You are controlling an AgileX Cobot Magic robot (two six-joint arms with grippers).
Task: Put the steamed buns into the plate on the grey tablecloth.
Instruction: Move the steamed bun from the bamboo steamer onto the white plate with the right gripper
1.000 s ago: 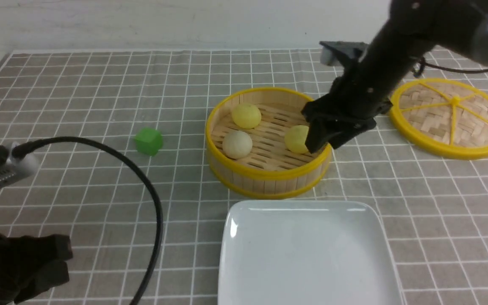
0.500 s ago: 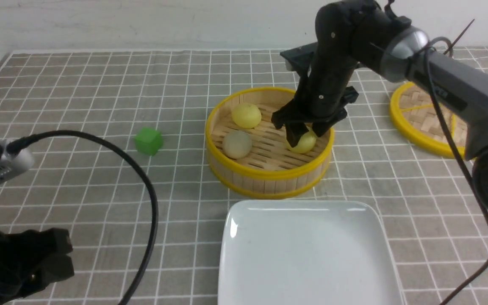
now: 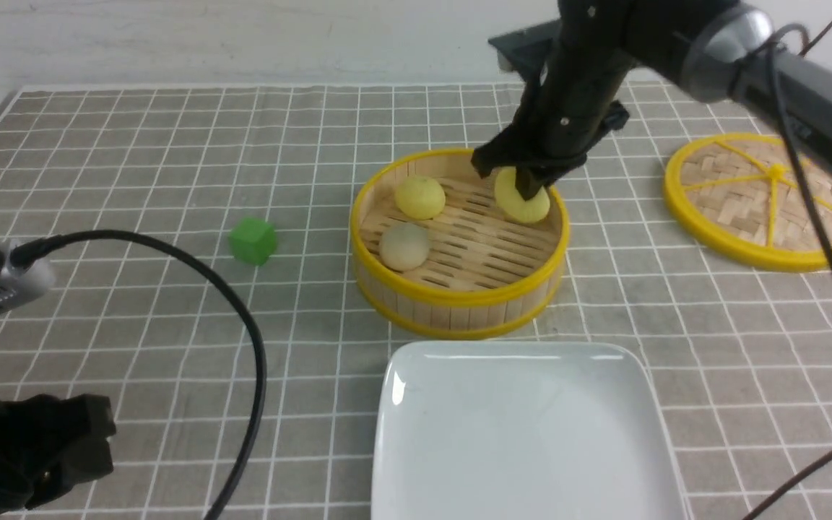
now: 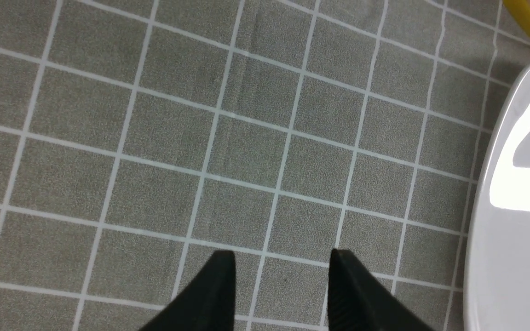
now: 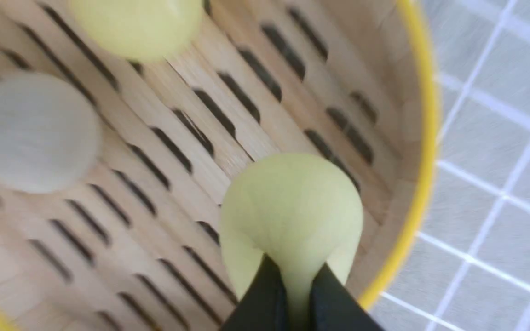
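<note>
Nothing had reached the white plate (image 3: 524, 433), which sat bare on the grey tablecloth (image 3: 170, 144) just in front of the bamboo steamer basket (image 3: 459, 318). The right gripper (image 3: 526, 184) pinched one pale yellow bun (image 3: 531, 206), apparently raised off the slats, while the other yellow bun (image 3: 420, 197) and the beige-white bun (image 3: 404, 246) lay inside. The left gripper (image 4: 281, 257) hung spread and empty beside the plate.

Perhaps a lab: robot arm (image 3: 582, 79) over grey tablecloth (image 3: 134, 144).

1 yellow bun (image 3: 535, 208) in R pincer (image 5: 299, 287); 2 buns (image 3: 419, 196) (image 3: 404, 246) in steamer (image 3: 459, 318); plate (image 3: 524, 433) on cloth (image 3: 134, 144).
</note>
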